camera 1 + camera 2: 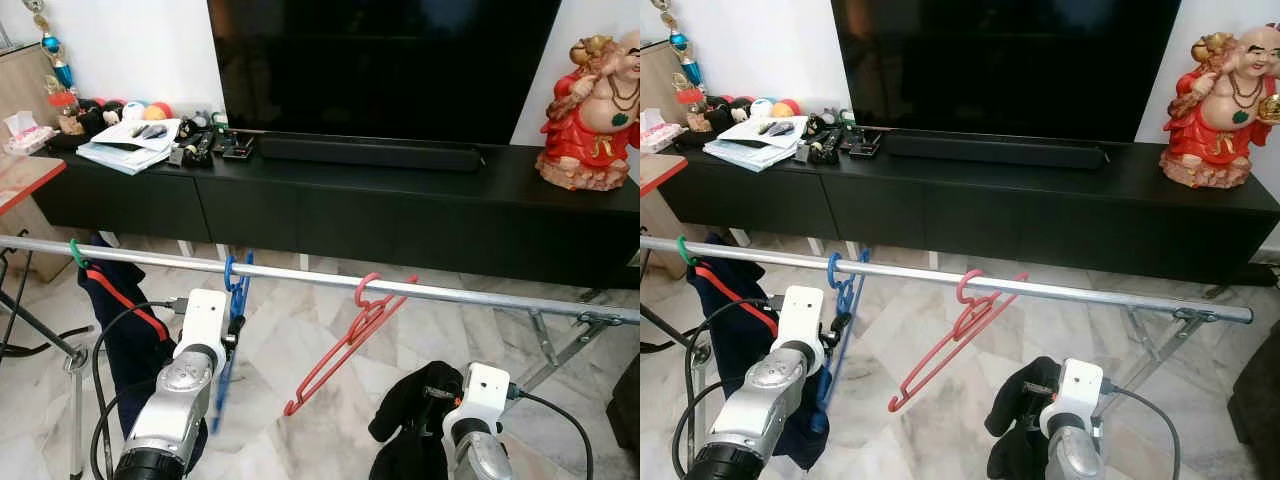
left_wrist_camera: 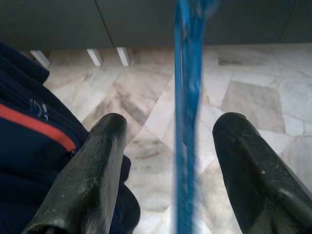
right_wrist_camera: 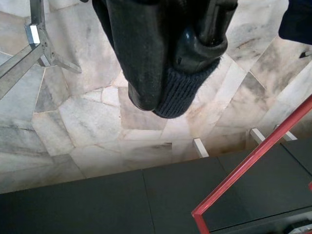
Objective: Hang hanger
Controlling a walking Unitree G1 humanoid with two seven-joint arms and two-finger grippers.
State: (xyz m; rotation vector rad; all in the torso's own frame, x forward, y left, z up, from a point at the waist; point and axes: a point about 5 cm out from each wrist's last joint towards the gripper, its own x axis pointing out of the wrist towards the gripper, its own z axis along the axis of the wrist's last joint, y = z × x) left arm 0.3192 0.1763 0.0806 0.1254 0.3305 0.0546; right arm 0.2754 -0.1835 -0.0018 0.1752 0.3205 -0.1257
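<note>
Left gripper (image 2: pixel 170 161) is open wide, its fingers on both sides of the blue hanger (image 1: pixel 233 300), which already hooks on the metal rail (image 1: pixel 470 293). Right gripper (image 1: pixel 432 392) holds a dark garment (image 1: pixel 405 420). Pulling back crooked could drag the hook off.

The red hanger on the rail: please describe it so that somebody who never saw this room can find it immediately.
Find the long black TV cabinet; a silver metal rail runs across in front of it. Three hangers are hooked on this rail, and the red plastic hanger is nearest the robot's right. Like the blue plastic hanger, and unlike the green-hooked one carrying dark clothing, it is empty and hangs tilted.
</note>
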